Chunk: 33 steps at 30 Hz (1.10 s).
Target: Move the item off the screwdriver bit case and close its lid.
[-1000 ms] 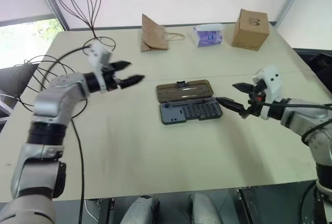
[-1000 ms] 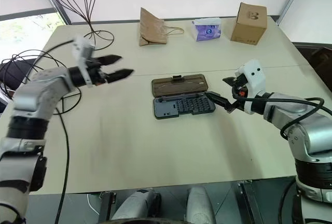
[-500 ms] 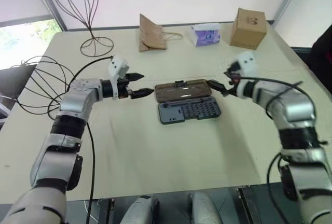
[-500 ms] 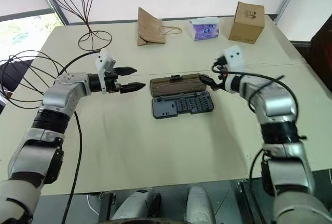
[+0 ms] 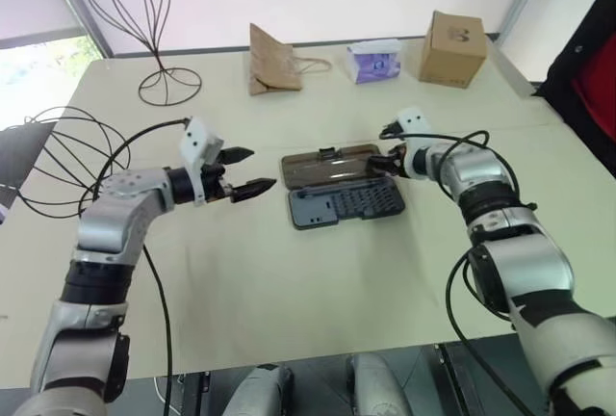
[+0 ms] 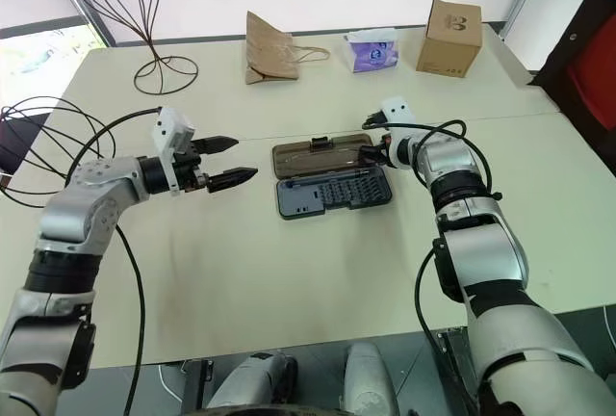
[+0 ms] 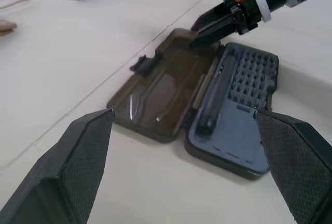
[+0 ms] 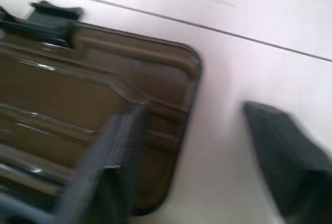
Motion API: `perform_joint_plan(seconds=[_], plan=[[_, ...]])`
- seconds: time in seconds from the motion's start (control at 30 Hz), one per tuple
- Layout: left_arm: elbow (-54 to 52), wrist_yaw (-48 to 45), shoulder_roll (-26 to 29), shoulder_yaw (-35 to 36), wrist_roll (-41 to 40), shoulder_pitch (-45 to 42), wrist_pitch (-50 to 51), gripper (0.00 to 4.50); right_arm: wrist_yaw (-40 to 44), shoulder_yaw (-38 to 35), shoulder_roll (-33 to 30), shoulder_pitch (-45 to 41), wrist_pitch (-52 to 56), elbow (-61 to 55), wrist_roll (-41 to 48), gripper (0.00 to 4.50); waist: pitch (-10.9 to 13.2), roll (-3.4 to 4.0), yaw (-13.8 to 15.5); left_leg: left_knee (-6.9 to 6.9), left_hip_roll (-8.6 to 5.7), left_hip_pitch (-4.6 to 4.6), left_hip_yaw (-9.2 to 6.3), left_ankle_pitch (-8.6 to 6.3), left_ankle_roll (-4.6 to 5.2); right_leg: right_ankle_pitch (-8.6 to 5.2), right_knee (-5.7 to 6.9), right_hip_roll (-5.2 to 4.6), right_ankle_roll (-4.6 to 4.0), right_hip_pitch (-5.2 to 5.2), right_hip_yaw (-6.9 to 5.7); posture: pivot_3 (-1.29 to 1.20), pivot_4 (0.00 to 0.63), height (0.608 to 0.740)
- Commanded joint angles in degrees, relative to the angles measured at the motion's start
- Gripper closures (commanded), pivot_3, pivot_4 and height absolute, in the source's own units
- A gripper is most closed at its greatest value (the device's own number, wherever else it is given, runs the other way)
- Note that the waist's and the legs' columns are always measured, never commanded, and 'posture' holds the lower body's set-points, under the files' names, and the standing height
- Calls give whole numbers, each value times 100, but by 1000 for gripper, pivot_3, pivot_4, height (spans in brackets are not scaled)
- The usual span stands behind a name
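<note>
We see the screwdriver bit case (image 5: pixel 346 206), a flat dark grey plastic tray with rows of small bits, lying open mid-table (image 5: pixel 289 310), its smoky-brown translucent lid (image 5: pixel 332 166) folded flat on the far side, black latch tab outward. The item (image 5: pixel 58 161), a black thin-wire sphere frame, sits at the table's left edge, well apart from the case. Our right gripper (image 5: pixel 385 161) points down at the lid's right end, one finger over the lid and one off its edge, jaws partly apart and holding nothing. Our left gripper (image 5: pixel 248 171) hovers level just left of the case, fingers spread. Since a second ago, the right arm has swung from beside the tray to the lid's corner and its jaws have narrowed.
</note>
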Motion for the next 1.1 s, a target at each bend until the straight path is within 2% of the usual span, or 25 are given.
perform_joint_plan(seconds=[0.03,0.07,0.1,0.27,0.33,0.53,0.63,0.77,0.93,1.1], plan=[[-423,194,49,301,-171,71,144,0,-77,46,-45,-48,-99,323,-355,3770,-1,1,3,9,-1,1,-1,0,0,0,1,0,0,3,0,0,150,740],[-462,236,45,326,-194,98,175,0,-36,71,-31,-50,-114,361,-416,4247,-1,1,5,12,-2,1,-3,0,0,0,2,1,0,6,0,0,150,740],[-500,277,43,343,-211,125,202,0,8,120,-19,-44,-126,390,-490,4418,-2,2,15,15,-2,1,-5,0,0,0,1,2,0,7,0,0,150,740],[-578,377,18,272,-155,271,160,0,139,30,-134,16,237,38,-541,4418,-5,1,13,18,-4,1,-7,0,0,0,2,1,0,11,0,0,150,740],[-600,397,13,269,-169,323,143,0,28,-122,-257,146,708,-364,-459,4418,-5,1,25,18,-4,1,-12,0,0,0,8,1,0,10,-1,0,150,740],[-625,405,-37,207,-187,400,140,0,-762,-956,-410,1173,3095,-3138,-144,4418,-5,1,168,39,-22,0,-31,0,0,1,17,-5,-2,17,0,0,150,740],[-630,359,-64,146,-181,430,128,0,-1137,-1390,-206,1697,4395,-4839,28,4418,-5,1,231,48,-27,-7,-32,-1,1,1,17,-8,-1,16,3,0,150,740],[-530,295,-126,50,-147,390,80,0,-1454,-1640,220,2190,5669,-6560,170,4418,-5,1,230,59,-27,-17,-29,-1,1,1,25,-9,-1,6,5,0,150,740],[-387,202,-196,-83,-94,274,-2,0,-1657,-1749,745,2622,6449,-7773,271,4418,-6,2,198,56,-23,-17,-17,-1,1,1,62,-10,-1,-10,13,0,150,740],[-300,146,-213,-123,-40,224,-71,0,-1700,-1733,670,2886,6458,-8120,452,4418,-6,2,220,60,-28,-17,-16,-1,2,1,69,-14,-1,-12,14,0,150,740]])
